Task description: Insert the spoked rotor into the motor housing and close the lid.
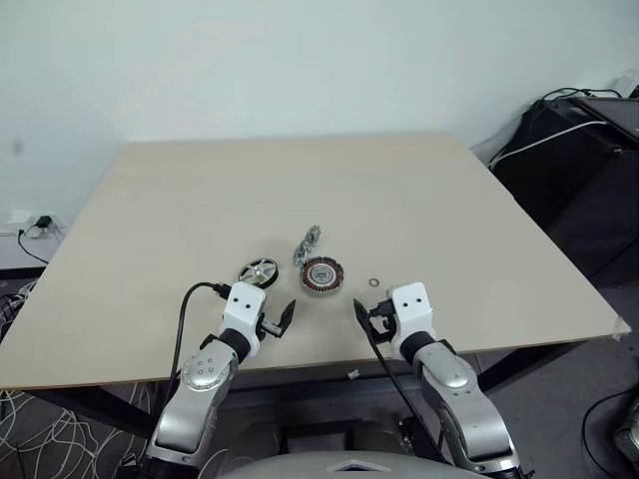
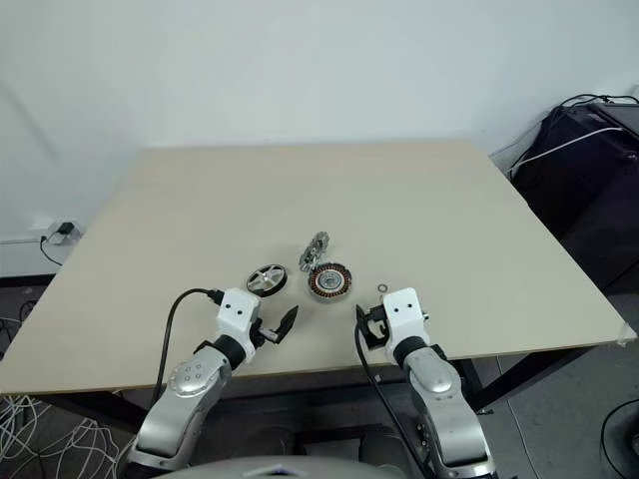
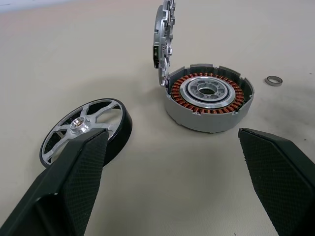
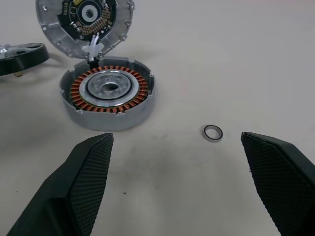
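Table (image 1: pixel 419 200) beige, bare wood — white wall (image 1: pixel 300 60) behind, cables on floor; both jaws released, empty.

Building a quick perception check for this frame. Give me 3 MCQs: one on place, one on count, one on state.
1. Where does the spoked rotor lie relative to the motor housing?
A. On the robot's left of it
B. Inside it
C. On the robot's right of it

2. How many small ring washers lie on the table?
A. None
B. One
C. Three

3. How does the lid stand?
A. Shut flat on the housing
B. Tipped up on edge behind the housing
C. Held in the right gripper

Answers:
1 A: the rotor lies flat on the table, apart from the housing, on the left gripper's side.
2 B: a single ring lies by the housing.
3 B: the windings are exposed and the lid's inner face shows.
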{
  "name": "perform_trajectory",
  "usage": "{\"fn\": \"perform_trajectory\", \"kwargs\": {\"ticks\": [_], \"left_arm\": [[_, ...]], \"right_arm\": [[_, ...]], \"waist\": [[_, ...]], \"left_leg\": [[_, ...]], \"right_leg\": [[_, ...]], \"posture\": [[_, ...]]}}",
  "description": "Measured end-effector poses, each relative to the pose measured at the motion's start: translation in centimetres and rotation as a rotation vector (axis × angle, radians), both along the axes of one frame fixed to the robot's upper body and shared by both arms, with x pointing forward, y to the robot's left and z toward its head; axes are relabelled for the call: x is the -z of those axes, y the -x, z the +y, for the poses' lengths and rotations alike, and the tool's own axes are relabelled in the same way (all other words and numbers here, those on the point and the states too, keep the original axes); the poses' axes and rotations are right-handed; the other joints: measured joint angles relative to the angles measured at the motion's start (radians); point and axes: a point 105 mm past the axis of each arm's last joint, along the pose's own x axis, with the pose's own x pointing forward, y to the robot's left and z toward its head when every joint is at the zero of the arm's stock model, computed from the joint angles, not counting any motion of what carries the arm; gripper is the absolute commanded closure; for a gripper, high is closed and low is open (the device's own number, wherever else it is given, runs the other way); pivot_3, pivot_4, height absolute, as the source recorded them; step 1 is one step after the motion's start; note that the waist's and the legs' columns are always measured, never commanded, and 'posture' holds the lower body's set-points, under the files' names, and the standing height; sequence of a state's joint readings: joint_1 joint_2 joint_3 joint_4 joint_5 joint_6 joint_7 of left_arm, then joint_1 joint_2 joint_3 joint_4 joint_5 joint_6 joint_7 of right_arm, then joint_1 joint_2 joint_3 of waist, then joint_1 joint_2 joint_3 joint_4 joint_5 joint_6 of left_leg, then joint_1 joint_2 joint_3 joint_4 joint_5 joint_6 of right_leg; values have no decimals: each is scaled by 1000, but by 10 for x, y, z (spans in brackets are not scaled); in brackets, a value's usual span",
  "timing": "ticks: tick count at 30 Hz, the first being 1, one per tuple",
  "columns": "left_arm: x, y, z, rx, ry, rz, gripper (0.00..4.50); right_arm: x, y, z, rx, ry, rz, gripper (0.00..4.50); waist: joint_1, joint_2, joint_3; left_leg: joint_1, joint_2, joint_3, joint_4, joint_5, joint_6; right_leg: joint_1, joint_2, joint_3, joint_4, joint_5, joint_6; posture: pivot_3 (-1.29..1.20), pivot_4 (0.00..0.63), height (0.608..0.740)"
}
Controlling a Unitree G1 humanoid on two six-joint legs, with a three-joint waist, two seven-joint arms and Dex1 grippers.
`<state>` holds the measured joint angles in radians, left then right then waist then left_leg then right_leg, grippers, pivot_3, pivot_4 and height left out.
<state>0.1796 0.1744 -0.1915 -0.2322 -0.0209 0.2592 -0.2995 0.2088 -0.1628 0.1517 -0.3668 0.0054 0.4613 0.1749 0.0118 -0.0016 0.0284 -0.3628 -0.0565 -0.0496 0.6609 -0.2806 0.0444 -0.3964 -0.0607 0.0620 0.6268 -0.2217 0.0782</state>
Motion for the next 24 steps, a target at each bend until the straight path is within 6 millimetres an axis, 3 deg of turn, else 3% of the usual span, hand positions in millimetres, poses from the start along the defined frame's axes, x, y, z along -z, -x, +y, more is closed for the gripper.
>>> {"fn": "perform_trajectory", "kwargs": {"ticks": [16,24], "left_arm": [[0,0,-3,-4,11,2,0],[-4,-5,-1,-62,28,-15,0]], "right_arm": [[-2,-2,1,30,-19,-11,24],[7,-31,-22,227,3,-1,24]], "waist": [[0,0,0],[-1,0,0]], "left_leg": [[0,0,0,0,0,0],[0,0,0,0,0,0]], "right_leg": [[0,0,0,0,0,0],[0,0,0,0,0,0]], "posture": [[0,0,740],[0,0,740]]}}
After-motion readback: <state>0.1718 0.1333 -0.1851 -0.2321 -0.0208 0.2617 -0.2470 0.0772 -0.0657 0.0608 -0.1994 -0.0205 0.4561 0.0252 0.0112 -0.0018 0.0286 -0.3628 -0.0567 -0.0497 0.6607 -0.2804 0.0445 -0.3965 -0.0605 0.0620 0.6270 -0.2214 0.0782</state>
